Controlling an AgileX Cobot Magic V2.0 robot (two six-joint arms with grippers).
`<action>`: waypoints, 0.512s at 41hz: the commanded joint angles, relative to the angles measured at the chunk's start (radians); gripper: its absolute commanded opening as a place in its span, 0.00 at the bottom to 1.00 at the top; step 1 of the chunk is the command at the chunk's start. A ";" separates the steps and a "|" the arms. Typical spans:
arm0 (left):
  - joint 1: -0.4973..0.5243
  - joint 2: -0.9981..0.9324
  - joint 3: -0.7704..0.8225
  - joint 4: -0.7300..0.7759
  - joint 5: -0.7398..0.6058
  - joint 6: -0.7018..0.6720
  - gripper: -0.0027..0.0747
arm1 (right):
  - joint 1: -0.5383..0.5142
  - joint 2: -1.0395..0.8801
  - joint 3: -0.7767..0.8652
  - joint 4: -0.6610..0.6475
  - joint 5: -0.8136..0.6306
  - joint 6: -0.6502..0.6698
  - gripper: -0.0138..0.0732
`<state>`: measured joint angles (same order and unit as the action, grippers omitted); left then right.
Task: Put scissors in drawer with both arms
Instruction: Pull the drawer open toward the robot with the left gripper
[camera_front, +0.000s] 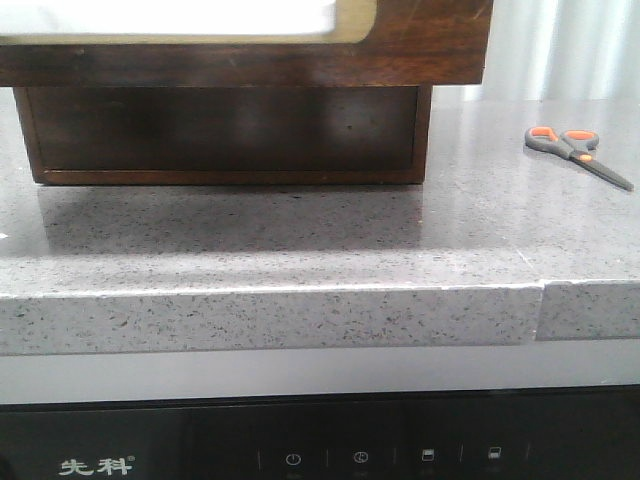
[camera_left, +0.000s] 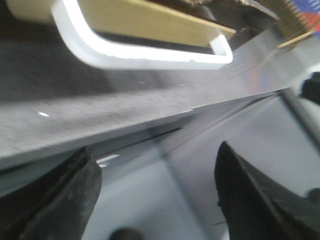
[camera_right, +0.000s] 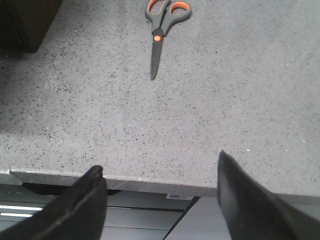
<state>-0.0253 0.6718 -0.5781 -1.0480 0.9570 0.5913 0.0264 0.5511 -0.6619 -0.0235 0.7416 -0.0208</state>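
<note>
The scissors (camera_front: 575, 150) lie flat on the grey speckled counter at the right, grey handles with orange-lined loops, blades pointing right and toward me. The right wrist view shows the scissors (camera_right: 159, 30) well ahead of my right gripper (camera_right: 160, 170), which is open, holds nothing and hangs over the counter's front edge. The drawer (camera_front: 300, 60) fills the upper left, its dark-brown front toward me and a pale cream rim above it. My left gripper (camera_left: 155, 155) is open and holds nothing, below the counter edge, with the drawer's pale rim (camera_left: 150, 55) farther ahead. Neither arm shows in the front view.
The dark wooden case (camera_front: 220, 130) stands on the counter under the drawer, at the left. The counter's thick front edge (camera_front: 300, 310) has a seam (camera_front: 541, 300) at the right. Below it runs a black appliance panel (camera_front: 300, 455).
</note>
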 joint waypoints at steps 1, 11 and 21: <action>-0.006 -0.010 -0.148 0.157 -0.017 -0.105 0.64 | -0.005 0.009 -0.033 -0.010 -0.066 -0.007 0.73; -0.009 -0.012 -0.363 0.420 -0.015 -0.143 0.64 | -0.005 0.009 -0.033 -0.010 -0.066 -0.007 0.73; -0.211 -0.010 -0.411 0.651 -0.040 -0.244 0.64 | -0.005 0.009 -0.033 -0.010 -0.066 -0.007 0.73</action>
<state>-0.1470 0.6592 -0.9502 -0.4806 0.9847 0.4011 0.0264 0.5511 -0.6619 -0.0235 0.7416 -0.0208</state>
